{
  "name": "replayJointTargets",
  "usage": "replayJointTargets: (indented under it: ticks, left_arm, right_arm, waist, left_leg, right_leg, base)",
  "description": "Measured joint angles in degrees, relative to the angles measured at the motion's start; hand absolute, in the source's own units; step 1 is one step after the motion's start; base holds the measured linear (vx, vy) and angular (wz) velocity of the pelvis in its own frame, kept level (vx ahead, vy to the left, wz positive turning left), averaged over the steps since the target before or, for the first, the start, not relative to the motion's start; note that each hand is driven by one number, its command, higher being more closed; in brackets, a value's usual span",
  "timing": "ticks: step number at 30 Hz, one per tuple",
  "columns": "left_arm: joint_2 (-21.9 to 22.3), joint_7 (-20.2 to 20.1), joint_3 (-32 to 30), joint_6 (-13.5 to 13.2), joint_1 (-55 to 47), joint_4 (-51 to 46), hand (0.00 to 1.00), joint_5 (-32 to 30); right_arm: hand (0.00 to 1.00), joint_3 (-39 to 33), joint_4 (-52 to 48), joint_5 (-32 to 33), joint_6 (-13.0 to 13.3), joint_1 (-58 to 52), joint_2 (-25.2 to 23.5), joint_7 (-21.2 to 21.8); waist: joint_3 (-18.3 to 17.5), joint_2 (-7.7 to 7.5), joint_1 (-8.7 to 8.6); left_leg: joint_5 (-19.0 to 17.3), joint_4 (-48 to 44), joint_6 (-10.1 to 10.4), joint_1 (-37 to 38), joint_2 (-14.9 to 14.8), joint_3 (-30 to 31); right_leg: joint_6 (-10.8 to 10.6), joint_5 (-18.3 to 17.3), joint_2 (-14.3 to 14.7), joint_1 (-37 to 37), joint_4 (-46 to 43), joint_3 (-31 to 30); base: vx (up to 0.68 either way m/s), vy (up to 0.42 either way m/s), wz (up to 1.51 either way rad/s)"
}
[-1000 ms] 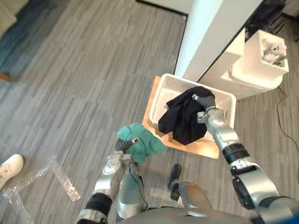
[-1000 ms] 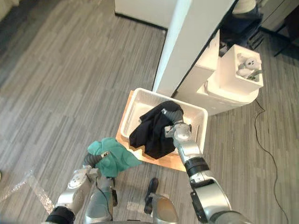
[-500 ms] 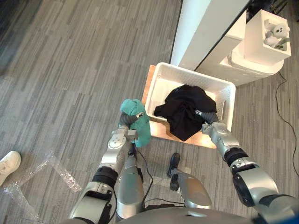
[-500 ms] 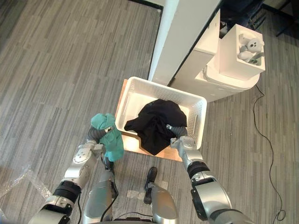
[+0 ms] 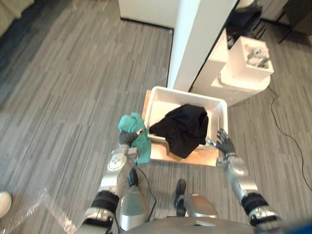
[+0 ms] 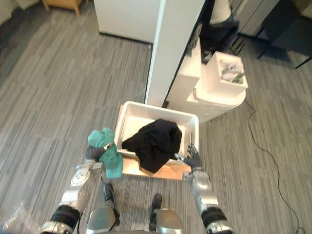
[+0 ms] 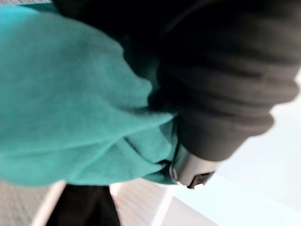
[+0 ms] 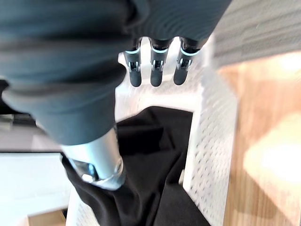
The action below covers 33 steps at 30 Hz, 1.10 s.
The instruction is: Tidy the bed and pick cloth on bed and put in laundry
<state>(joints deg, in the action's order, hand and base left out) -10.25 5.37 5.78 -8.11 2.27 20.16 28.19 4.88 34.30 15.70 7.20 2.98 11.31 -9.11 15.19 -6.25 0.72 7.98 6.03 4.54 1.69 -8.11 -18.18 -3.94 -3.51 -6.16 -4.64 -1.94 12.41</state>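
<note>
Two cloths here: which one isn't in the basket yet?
The teal cloth, clutched in the left hand just outside the white basket. The black cloth already lies in it, draped over the near rim.

I read the basket (image 5: 181, 92) as white plastic, semi-gloss, walls perforated w/ small holes. The 2 cloths are both matt. The black cloth (image 5: 184, 127) in the basket is soft and creased. The teal cloth (image 5: 141, 147) left of the basket is a fine knit. Under the basket is a wood board (image 5: 192, 158), pale, smooth, w/ slight sheen. My right hand (image 5: 224, 142), by the basket's near-right corner, has dark fingers with small silver metal-look joints and a ribbed cover. The floor (image 5: 63, 97) round the basket is grey wood-grain planks, matt.
</note>
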Motion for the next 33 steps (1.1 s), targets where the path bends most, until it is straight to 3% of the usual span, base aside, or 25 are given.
replayJointTargets:
  ticks: [3,7,9,11,14,15,18,20,21,25,29,33]
  left_arm:
    - [1.0,0.0,-1.0,-1.3,-2.3,-2.7,1.00,1.7]
    - [1.0,0.6,-3.7,-5.7,-4.2,-5.9,1.00,2.8]
    - [0.9,1.1,-4.4,-9.2,-4.7,-9.1,1.00,2.5]
    - [0.7,1.0,-4.2,-14.9,-5.8,-13.0,1.00,0.7]
    - [0.6,0.1,-3.6,-18.3,-6.0,-16.9,1.00,-2.5]
    - [0.1,-0.3,-3.2,-18.8,-5.6,-18.8,1.00,-4.5]
    - [-2.2,-0.8,-2.1,-18.2,-3.3,-20.9,1.00,-5.4]
    - [-3.3,-1.6,-1.4,-16.2,-0.2,-21.4,1.00,-5.4]
    - [-3.8,-2.6,-0.7,-13.5,2.8,-22.2,1.00,-5.2]
    - [-4.0,-2.5,3.0,-8.2,8.1,-23.4,1.00,-5.2]
    - [-4.0,-2.2,5.5,-2.9,13.5,-23.1,1.00,-5.1]
    - [-4.0,-0.6,6.0,0.0,18.2,-18.0,1.00,-5.1]
  right_arm:
    - [0.00,-2.0,-0.1,-2.7,-1.7,-2.4,0.0,-0.8]
    - [0.00,-4.5,-0.1,-3.8,-3.4,-5.2,0.0,-2.3]
    - [0.00,-7.0,0.3,-5.9,-4.4,-6.2,0.1,-2.8]
    - [0.00,-9.5,2.7,-5.9,-5.8,-8.4,0.1,-3.0]
    - [0.00,-11.8,9.1,-4.5,-6.3,-10.6,0.1,-2.6]
    - [0.00,-12.9,11.9,-1.8,-6.0,-11.9,-0.1,-2.0]
    - [0.00,-14.3,15.5,1.2,-4.4,-13.7,-0.7,-0.3]
    - [0.00,-15.7,17.2,1.8,-3.0,-15.3,-1.9,0.9]
    - [0.00,-15.7,18.5,2.0,-2.4,-16.6,-2.4,2.3]
    - [0.00,-18.2,19.9,2.0,-1.4,-19.1,-4.1,4.8]
    - [0.00,-20.2,20.7,1.9,-1.1,-21.6,-6.1,9.1]
    - [0.00,-20.2,20.7,0.4,-1.0,-24.7,-7.3,11.5]
  waist:
    - [-2.8,1.07,-0.18]
    - [-3.5,2.07,-0.81]
    - [-3.8,2.36,-1.31]
    - [-5.0,2.49,-1.68]
    - [-5.9,2.84,-1.81]
    - [-6.8,3.50,-2.57]
    - [-7.5,4.63,-4.20]
    - [-7.9,5.27,-5.17]
    - [-8.1,5.71,-6.26]
    - [-9.4,6.46,-7.68]
    - [-10.0,6.20,-9.77]
    - [-10.4,6.05,-10.86]
  left_leg:
    - [-0.4,0.0,-0.2,0.6,0.2,0.0]
    - [-1.0,0.0,-0.2,2.3,0.2,-0.3]
    - [-1.2,0.0,0.0,2.3,0.3,-0.4]
    - [-1.3,0.0,-0.2,2.4,0.3,-0.7]
    - [-1.7,0.0,0.0,3.5,0.2,-1.7]
    - [-1.9,0.0,0.1,3.7,0.3,-2.0]
    - [-2.3,0.0,0.3,4.9,0.2,-3.3]
    - [-2.8,0.0,0.6,6.4,0.0,-4.3]
    - [-3.2,0.0,0.9,7.8,-0.2,-5.9]
    - [-3.7,0.0,1.2,8.4,-0.6,-9.4]
    - [-4.1,0.0,1.6,9.3,-1.3,-13.0]
    - [-4.3,0.0,1.8,10.0,-1.7,-15.8]
  right_leg:
    - [-0.3,-0.4,-0.1,-0.4,0.0,-0.3]
    - [-0.1,-0.9,-0.3,-1.9,0.1,-0.6]
    - [-0.1,-0.9,-0.3,-1.8,0.1,-0.7]
    - [-0.1,-0.9,-0.2,-1.9,0.1,-1.0]
    - [-0.1,-0.7,-0.2,-2.0,0.1,-2.0]
    - [-0.1,-0.7,-0.2,-2.0,0.2,-2.4]
    - [-0.1,-0.7,-0.2,-2.5,0.2,-3.3]
    - [-0.1,-0.7,0.0,-3.3,0.2,-4.4]
    - [0.0,-0.7,0.2,-3.7,0.3,-5.9]
    - [-0.1,-0.1,0.7,-2.8,0.5,-9.3]
    - [0.1,1.1,1.6,-1.9,1.2,-13.1]
    - [0.3,1.9,2.1,-0.9,1.5,-15.7]
  base:
    - [0.00,0.002,-0.02]
    - [0.00,0.000,-0.01]
    - [0.01,0.002,-0.02]
    - [0.04,-0.001,-0.09]
    - [0.07,-0.004,-0.16]
    - [0.07,0.001,-0.16]
    - [0.07,0.005,-0.20]
    - [0.04,0.004,-0.40]
    - [0.01,0.010,-0.40]
    - [0.01,0.019,-0.47]
    - [-0.02,0.001,-0.49]
    - [-0.01,-0.006,-0.40]
